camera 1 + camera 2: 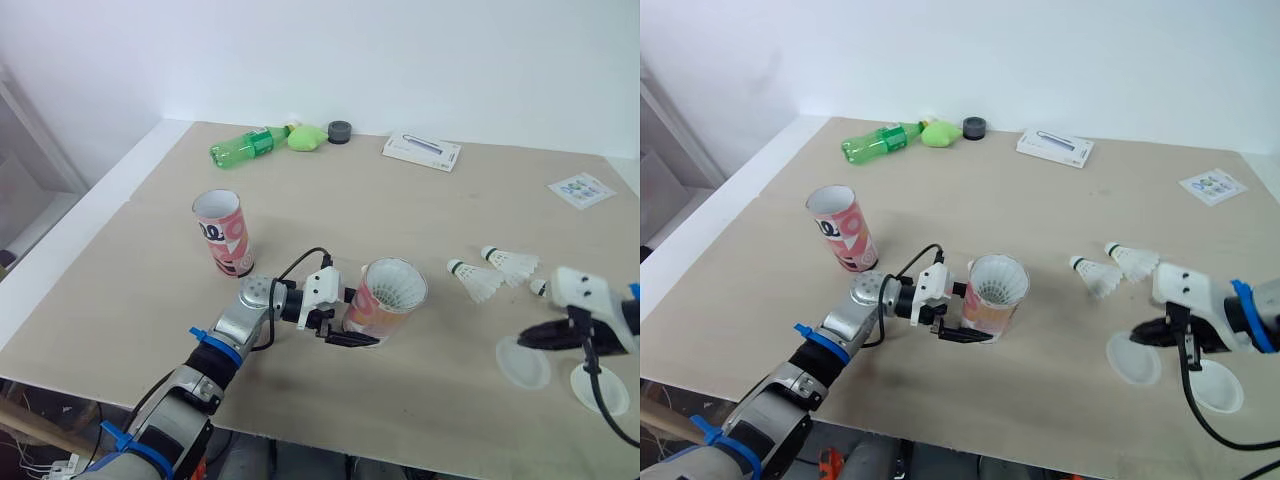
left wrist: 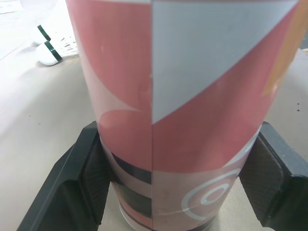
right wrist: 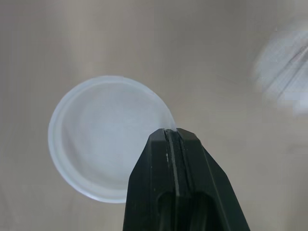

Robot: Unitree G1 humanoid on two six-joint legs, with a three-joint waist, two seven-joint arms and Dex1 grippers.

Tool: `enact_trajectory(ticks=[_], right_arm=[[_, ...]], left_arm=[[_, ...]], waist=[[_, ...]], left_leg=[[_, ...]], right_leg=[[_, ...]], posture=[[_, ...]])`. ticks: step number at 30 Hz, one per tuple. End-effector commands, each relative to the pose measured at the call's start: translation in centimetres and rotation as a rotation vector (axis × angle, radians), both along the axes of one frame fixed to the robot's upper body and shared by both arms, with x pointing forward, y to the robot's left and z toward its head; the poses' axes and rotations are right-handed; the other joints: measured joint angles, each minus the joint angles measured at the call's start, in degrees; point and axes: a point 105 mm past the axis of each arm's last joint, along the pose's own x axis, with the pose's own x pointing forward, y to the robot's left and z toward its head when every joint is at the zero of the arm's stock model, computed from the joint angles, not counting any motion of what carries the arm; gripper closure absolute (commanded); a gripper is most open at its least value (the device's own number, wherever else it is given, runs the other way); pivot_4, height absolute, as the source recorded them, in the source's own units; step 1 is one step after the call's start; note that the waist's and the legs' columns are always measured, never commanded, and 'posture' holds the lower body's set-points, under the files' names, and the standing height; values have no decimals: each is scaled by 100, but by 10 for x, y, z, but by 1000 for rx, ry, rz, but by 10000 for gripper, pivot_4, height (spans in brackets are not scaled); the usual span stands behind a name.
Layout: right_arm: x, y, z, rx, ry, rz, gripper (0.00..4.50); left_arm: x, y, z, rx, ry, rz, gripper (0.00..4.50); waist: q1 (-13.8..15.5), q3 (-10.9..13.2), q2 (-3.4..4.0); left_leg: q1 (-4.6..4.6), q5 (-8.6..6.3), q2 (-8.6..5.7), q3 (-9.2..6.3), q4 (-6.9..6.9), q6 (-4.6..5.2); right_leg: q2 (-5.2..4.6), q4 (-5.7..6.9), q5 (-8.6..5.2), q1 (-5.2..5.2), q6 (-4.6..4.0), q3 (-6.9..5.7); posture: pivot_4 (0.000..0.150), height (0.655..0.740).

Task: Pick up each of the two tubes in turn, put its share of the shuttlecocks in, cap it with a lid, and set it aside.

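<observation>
A pink patterned tube (image 1: pixel 388 300) leans over near the table's middle, its open mouth showing white feathers inside. My left gripper (image 1: pixel 352 328) holds its lower part, with the black fingers (image 2: pixel 82 183) pressed against both sides of the tube (image 2: pixel 178 96). A second tube (image 1: pixel 225 232) stands upright and open to the left. Three loose shuttlecocks (image 1: pixel 475 280) (image 1: pixel 510 262) lie at the right. One translucent lid lies near the front right edge. My right gripper (image 1: pixel 528 340) is shut at the rim of a second lid (image 3: pixel 108 163), holding it up.
A green bottle (image 1: pixel 245 148), a green lump (image 1: pixel 307 137) and a dark round cap (image 1: pixel 340 131) lie at the back. A white box (image 1: pixel 421 151) and a printed card (image 1: pixel 581 189) lie at the back right. The table's front edge runs just below the lid on the table.
</observation>
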Motion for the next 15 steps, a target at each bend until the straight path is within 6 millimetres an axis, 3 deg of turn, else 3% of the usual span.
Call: enact_trajectory(ticks=[1,5,15], right_arm=[[-5,33,51,33,-119,136,44593],[-6,63,80,43,-195,258,44593],[15,123,116,-8,-255,581,44593]], left_arm=[[4,5,-14,67,15,24,11909],[4,4,-14,73,10,14,11909],[10,4,-13,88,-7,-2,11909]], waist=[[0,0,2],[2,-5,12],[-60,15,-28]], left_leg=[[-1,0,0,1,-1,0],[-2,-1,3,2,-9,-1],[-21,-2,13,29,-12,-3]], right_leg=[[-1,0,0,-2,0,0],[-3,-2,-4,-8,-4,-1],[-13,-13,11,-68,-12,1]], posture=[[1500,7294],[1500,7294],[1500,7294]])
